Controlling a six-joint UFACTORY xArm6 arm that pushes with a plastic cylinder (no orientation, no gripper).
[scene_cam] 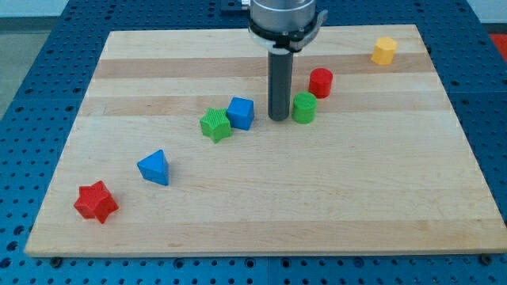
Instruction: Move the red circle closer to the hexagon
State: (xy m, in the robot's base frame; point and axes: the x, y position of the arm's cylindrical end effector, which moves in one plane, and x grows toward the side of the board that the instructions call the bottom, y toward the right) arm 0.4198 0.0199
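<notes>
- Since the red circle (pixel 320 82) sits well apart from the yellow hexagon (pixel 384 51) at the view's top right, most of the push looks undone.
- My tip (pixel 278 118) rests just left of the green circle (pixel 304 108), below-left of red.
- End effector is a plain rod: no jaws to spread or pinch.
- Red circle: short upright cylinder on the counter (pixel 261 206).

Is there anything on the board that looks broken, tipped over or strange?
Nothing stands out. All seven blocks sit flat and whole on the wooden board. My tip rests between the blue cube and the green circle, beside the red circle.
</notes>
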